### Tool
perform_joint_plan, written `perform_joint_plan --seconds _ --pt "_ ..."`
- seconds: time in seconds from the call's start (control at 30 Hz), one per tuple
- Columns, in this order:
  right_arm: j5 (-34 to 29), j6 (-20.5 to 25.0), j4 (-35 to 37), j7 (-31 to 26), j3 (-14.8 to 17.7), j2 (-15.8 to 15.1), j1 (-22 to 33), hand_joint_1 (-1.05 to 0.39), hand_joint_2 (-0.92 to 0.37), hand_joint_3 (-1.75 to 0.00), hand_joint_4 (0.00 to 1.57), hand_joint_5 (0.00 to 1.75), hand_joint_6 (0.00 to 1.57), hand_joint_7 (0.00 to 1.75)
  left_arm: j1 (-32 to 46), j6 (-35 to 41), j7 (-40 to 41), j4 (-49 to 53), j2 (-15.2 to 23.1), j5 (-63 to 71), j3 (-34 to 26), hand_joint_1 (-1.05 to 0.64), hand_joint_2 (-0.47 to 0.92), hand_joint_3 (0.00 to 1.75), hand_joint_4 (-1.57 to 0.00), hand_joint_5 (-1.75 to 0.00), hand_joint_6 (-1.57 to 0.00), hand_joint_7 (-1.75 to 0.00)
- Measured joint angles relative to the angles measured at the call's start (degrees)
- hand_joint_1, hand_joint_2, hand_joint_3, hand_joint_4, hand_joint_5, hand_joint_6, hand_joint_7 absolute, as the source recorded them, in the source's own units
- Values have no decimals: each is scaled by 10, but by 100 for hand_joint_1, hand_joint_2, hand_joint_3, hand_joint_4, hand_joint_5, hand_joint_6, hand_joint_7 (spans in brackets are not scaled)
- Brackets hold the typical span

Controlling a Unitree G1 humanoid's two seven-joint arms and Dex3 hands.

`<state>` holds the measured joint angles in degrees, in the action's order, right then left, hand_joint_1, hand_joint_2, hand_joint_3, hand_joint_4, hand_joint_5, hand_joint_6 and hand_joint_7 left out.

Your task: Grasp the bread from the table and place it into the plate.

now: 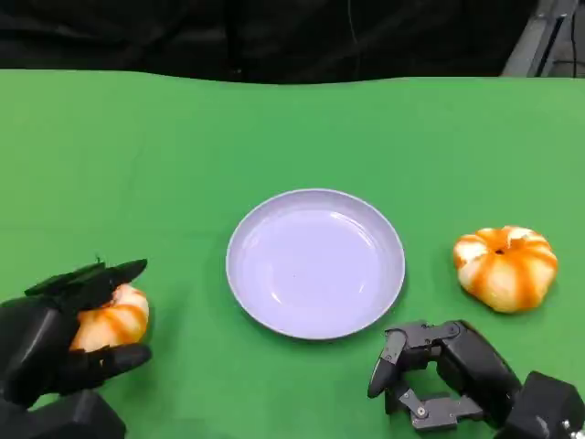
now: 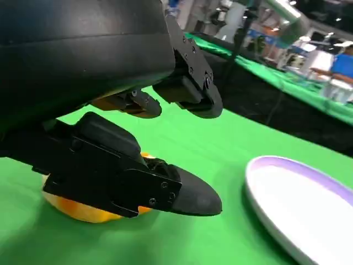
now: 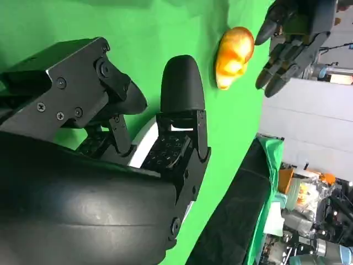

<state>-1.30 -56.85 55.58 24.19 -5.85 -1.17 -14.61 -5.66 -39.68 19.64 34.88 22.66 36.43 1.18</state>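
Two breads, one (image 1: 114, 322) between left fingers (image 1: 90, 276) (touching unclear)

Plate (image 1: 315, 263) sits mid-table; one bread (image 1: 111, 318) lies to its left, another bread (image 1: 505, 266) to its right

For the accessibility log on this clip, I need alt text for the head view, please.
The robot's left hand is open around an orange-and-white bread roll on a green table, left of an empty lavender plate. A second roll lies right of the plate, with the right hand resting near it, holding nothing.
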Motion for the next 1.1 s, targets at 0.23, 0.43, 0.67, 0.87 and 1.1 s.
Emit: perform_joint_plan --seconds 0.23,0.43,0.67,0.87,1.1 --pt "0 1 -2 1 0 0 0 18 -55 -112 99 140 96 111 -15 25 12 26 5 -1 23 -88 92 24 -47 0 -57 0" --pt "0 1 -3 5 1 -1 0 19 -55 -112 99 141 96 112 -29 43 20 55 11 -1 41 -88 92 27 -45 0 -56 0" --pt "1 1 -2 6 3 0 0 18 -55 -112 100 140 97 112 -57 53 31 112 16 -1 64 -89 92 29 -46 0 -56 0" --pt "1 0 -2 5 4 0 0 18 -54 -112 100 140 97 111 -81 68 36 145 17 -1 83 -89 92 30 -49 -2 -57 0" --pt "0 0 -3 5 4 0 0 17 -55 -111 99 140 96 110 -101 70 48 179 21 -3 102 -87 92 30 -51 -2 -58 -1"
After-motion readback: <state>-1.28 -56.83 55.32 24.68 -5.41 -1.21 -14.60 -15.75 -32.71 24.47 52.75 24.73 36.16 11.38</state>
